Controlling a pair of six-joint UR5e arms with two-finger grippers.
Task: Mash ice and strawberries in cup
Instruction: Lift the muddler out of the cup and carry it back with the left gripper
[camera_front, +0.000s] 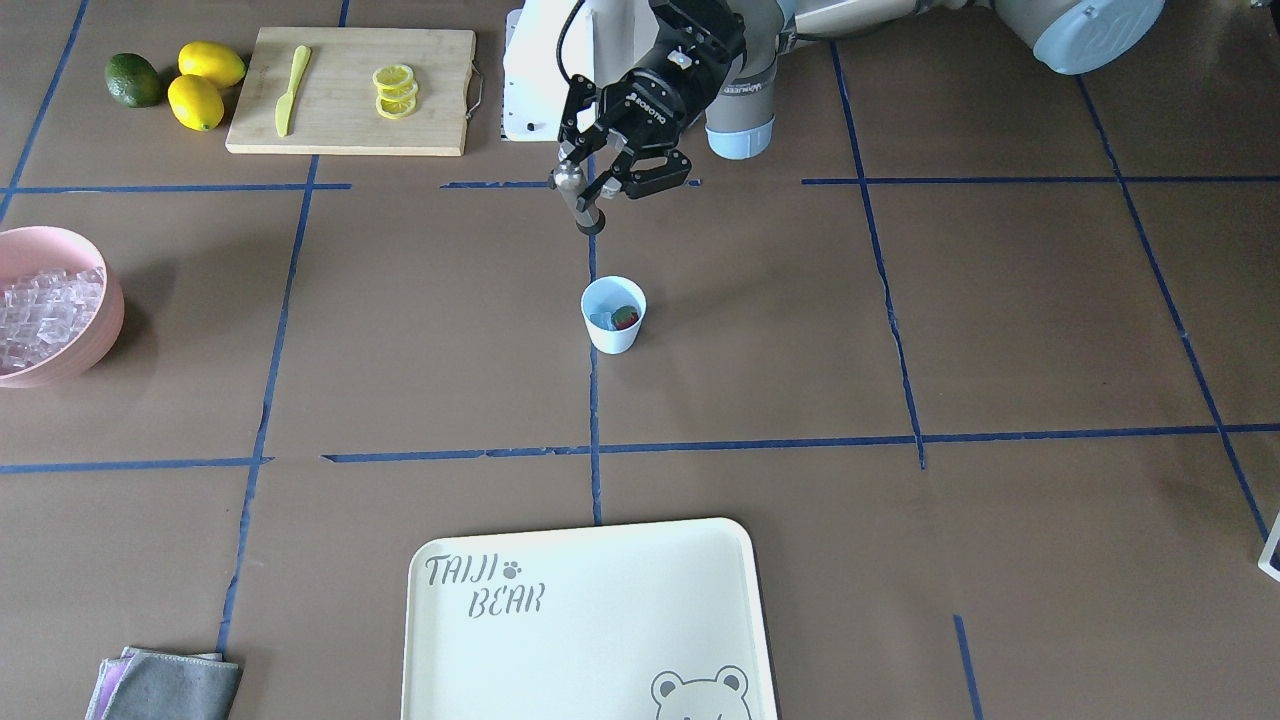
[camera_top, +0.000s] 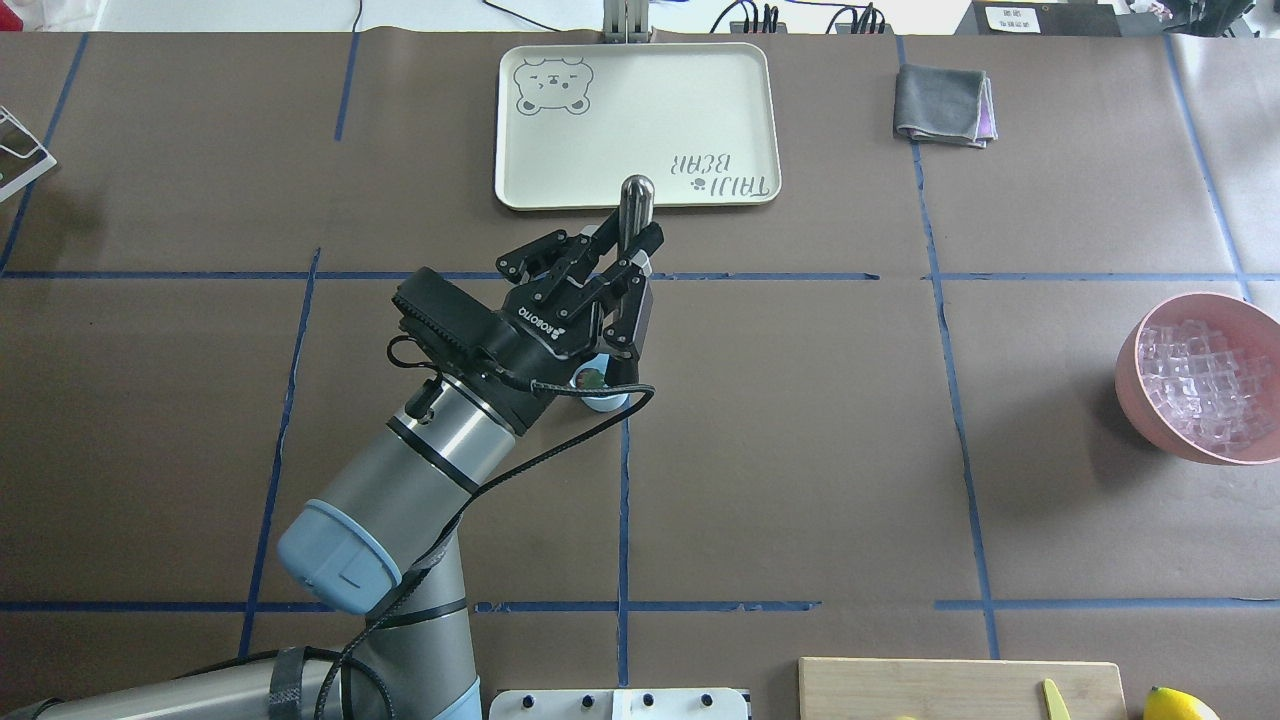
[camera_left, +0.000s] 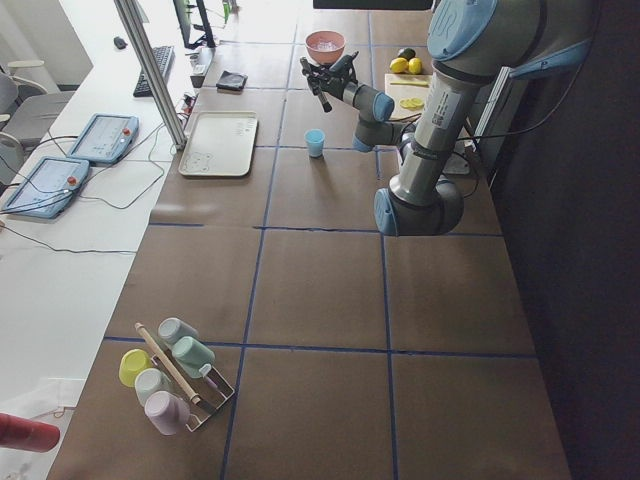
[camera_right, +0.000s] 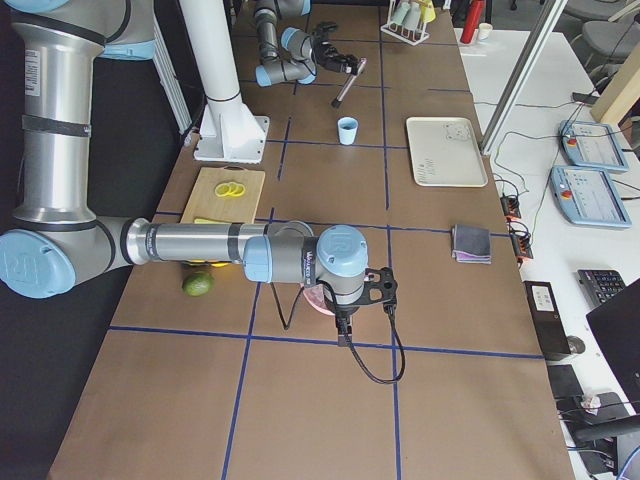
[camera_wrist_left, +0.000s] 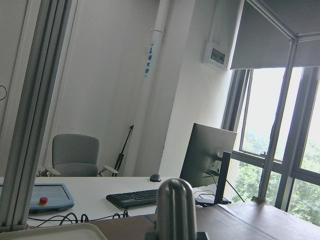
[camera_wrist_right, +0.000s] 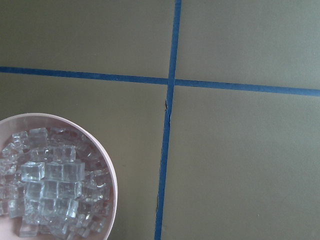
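Note:
The cup (camera_front: 613, 315), white outside and light blue inside, stands at the table's middle. In it lie a red strawberry (camera_front: 627, 317) and clear ice (camera_front: 602, 321). My left gripper (camera_front: 598, 172) is shut on a metal muddler (camera_front: 583, 200) and holds it tilted, its dark tip a little above the cup and toward the robot's side of it. In the overhead view the left gripper (camera_top: 622, 268) hides most of the cup (camera_top: 606, 401); the muddler's rounded end (camera_top: 637, 195) sticks out past the fingers. My right gripper (camera_right: 347, 322) shows only in the exterior right view, over the pink bowl; it is open.
A pink bowl (camera_front: 98, 335) full of ice cubes (camera_wrist_right: 50, 185) sits well in from the table's edges. A cutting board (camera_front: 350, 90) carries lemon slices and a yellow knife, with lemons and an avocado beside it. A cream tray (camera_front: 590, 620) and a grey cloth (camera_front: 170, 685) lie on the operators' side.

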